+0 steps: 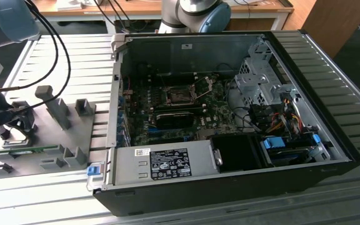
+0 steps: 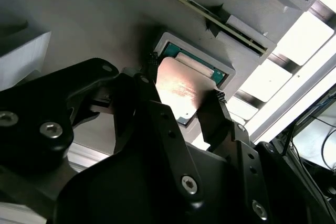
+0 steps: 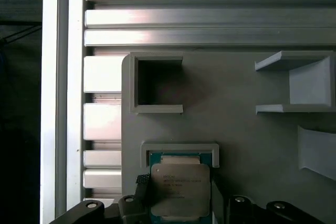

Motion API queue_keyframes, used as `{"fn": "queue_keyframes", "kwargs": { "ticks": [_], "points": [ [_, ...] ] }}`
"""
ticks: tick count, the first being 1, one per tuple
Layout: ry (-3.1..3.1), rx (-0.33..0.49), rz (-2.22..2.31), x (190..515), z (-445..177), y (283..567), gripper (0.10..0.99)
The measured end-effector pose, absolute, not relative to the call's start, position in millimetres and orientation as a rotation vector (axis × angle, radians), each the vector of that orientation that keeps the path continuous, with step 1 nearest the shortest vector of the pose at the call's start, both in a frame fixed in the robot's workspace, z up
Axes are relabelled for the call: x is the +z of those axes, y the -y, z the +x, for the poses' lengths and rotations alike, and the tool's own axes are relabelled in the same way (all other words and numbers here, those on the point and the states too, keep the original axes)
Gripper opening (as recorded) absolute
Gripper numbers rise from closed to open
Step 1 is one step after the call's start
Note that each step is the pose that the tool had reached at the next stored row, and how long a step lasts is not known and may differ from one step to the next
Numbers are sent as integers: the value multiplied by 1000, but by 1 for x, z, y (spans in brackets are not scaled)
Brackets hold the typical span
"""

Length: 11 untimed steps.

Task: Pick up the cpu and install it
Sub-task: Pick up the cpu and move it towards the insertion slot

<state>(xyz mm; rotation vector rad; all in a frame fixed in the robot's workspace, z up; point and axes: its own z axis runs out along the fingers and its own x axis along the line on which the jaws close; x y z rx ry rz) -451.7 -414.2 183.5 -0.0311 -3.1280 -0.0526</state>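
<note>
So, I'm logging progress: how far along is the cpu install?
Nothing is finished. The cpu lies in its grey tray pocket, with the gripper down around it. Lifting it and seating it in the motherboard socket remain.

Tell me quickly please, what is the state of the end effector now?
The end effector is closed on the cpu, at two opposite edges; the cpu lies in its pocket of the tray.

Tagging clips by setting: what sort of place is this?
Probably a robotics lab workbench for computer assembly: an open computer case on a slatted aluminium table, beside a grey tray holding the cpu.
</note>
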Motion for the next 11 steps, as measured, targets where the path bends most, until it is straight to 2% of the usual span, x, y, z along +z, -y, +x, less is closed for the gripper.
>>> {"fn": "queue_keyframes", "kwargs": {
  "ticks": [2, 3, 11],
  "points": [
    [3128, -53, -31, 183, -452, 414, 565],
    [3128, -52, -31, 184, -452, 414, 627],
    [3128, -50, -31, 184, -452, 413, 627]
  ]
}}
